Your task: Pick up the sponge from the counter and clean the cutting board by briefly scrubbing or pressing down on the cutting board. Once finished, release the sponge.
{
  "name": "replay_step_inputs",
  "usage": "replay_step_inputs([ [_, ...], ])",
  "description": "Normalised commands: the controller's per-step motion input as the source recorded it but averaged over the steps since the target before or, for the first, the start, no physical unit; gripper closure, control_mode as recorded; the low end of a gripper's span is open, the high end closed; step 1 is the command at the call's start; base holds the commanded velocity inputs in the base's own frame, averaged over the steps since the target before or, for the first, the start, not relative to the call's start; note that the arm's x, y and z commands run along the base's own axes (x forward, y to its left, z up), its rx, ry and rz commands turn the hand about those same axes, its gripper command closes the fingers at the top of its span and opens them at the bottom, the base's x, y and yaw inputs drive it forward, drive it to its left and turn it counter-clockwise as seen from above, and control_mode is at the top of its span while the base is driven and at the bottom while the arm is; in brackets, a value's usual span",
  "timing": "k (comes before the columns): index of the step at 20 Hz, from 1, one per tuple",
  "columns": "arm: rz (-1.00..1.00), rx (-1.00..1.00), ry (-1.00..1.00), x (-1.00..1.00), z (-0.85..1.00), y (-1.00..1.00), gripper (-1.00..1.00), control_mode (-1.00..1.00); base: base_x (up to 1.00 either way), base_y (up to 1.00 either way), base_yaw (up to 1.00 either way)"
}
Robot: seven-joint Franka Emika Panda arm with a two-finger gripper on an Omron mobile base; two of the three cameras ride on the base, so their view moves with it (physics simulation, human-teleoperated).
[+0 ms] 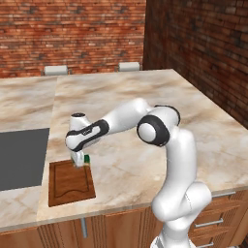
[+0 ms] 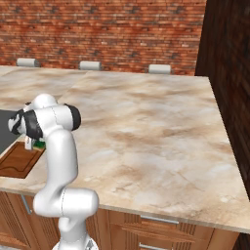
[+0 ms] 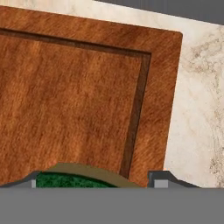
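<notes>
On the marbled counter (image 1: 160, 101), the white arm reaches down to the far right corner of the reddish cutting board (image 1: 68, 186), near the counter's front edge. The gripper (image 1: 80, 162) hovers low there, with the sponge (image 3: 72, 180) between the fingertips (image 3: 159, 181); whether they are pinching it or have let go cannot be told. The sponge sits at the board's grooved corner, and the scrubbing step looks still under way. The next move likely calls for wiping on across the board with the sponge.
</notes>
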Motion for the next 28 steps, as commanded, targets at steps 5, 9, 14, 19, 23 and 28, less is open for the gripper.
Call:
replay_step_inputs([
  [5,0.06,0.0,-0.01,-0.01,0.0,0.59,1.0,-1.0,0.0,0.0,0.0],
  [9,0.08,0.0,-0.05,-0.07,0.0,0.61,1.0,-1.0,0.0,0.0,0.0],
  [14,0.1,0.0,-0.01,-0.14,-0.03,0.56,1.0,-1.0,0.0,0.0,0.0],
  [19,0.09,0.01,0.0,-0.49,-0.09,0.18,1.0,-1.0,0.0,0.0,0.0],
  [23,0.03,0.09,0.0,-0.81,-0.14,-0.02,1.0,-1.0,0.0,0.0,0.0],
  [28,0.02,0.13,-0.02,-0.94,-0.15,-0.09,1.0,-1.0,0.0,0.0,0.0],
])
